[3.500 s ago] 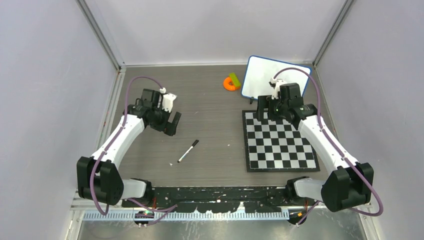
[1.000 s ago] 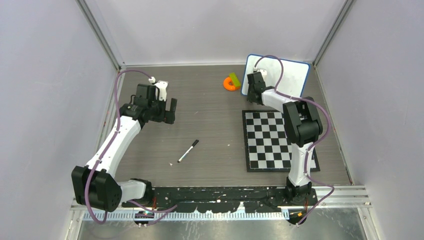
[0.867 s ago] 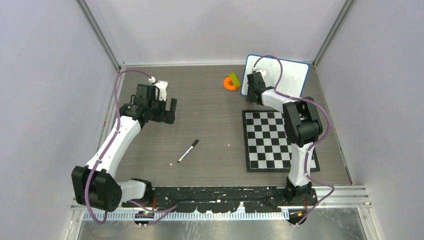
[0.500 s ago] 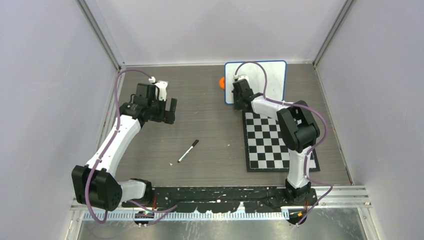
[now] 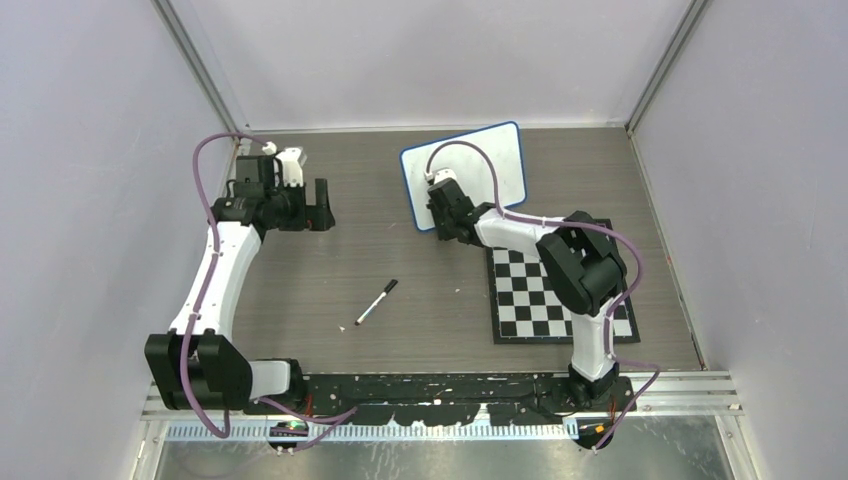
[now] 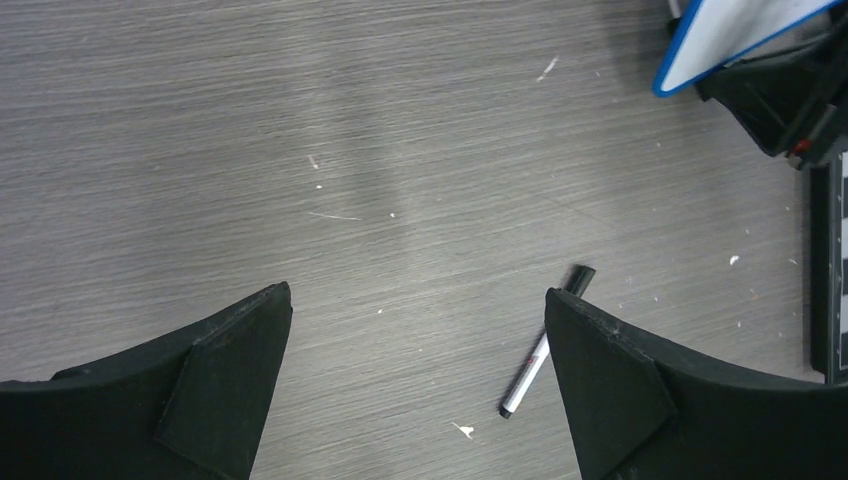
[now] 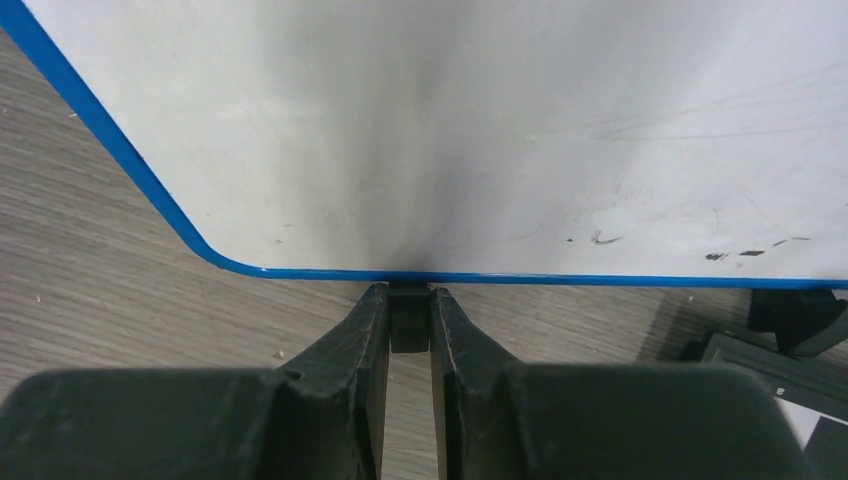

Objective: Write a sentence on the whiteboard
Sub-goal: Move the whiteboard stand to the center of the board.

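Observation:
The whiteboard [image 5: 497, 152], white with a blue rim, lies tilted at the back middle of the table. Its face [image 7: 450, 130] carries only faint grey smudges; the sentence is not in view. My right gripper [image 5: 441, 219] sits at the board's near-left edge. In the right wrist view this gripper [image 7: 409, 300] is shut on the small black foot [image 7: 408, 325] under the blue rim. My left gripper [image 5: 321, 205] hovers open over the back left of the table, and nothing lies between its wide-apart fingers [image 6: 235, 340]. A black-capped marker [image 5: 376, 302] lies on the table in front of it, also seen beside the right finger as the marker [image 6: 533, 362].
A black-and-white checkered board [image 5: 560, 295] lies flat at the right, near the right arm's elbow. Another black foot [image 7: 800, 315] of the whiteboard shows at the right. Grey walls and metal frame posts enclose the table on three sides.
The right arm has swung the whiteboard leftwards from the back right corner to the back middle, turning it. The left gripper moved back and left, still open.

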`<action>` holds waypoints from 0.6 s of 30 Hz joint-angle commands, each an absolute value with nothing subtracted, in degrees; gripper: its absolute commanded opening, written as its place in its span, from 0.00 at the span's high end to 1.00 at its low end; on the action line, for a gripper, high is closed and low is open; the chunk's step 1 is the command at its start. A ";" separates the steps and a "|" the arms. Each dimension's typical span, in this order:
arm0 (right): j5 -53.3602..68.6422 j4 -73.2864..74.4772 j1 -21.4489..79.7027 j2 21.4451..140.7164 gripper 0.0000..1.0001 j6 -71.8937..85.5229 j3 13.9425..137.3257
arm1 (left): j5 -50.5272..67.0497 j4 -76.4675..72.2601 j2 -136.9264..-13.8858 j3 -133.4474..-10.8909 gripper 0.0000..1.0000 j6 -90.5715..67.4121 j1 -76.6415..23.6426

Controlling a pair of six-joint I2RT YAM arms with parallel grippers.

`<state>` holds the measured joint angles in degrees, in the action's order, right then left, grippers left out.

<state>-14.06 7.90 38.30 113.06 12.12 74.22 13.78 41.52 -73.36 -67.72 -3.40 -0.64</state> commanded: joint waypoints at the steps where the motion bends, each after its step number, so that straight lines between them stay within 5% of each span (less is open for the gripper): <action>1: -17.89 6.09 39.49 110.14 1.00 12.64 73.32 | 18.48 40.56 -70.76 -67.67 0.00 -1.58 -0.76; 18: -21.86 5.02 39.52 101.47 1.00 13.22 59.92 | 24.63 41.75 -70.32 -65.49 0.00 4.07 -2.66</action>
<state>-17.67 4.78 39.31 104.92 12.38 62.28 23.49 41.67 -71.33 -65.52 2.24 -1.65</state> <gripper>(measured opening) 0.232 0.996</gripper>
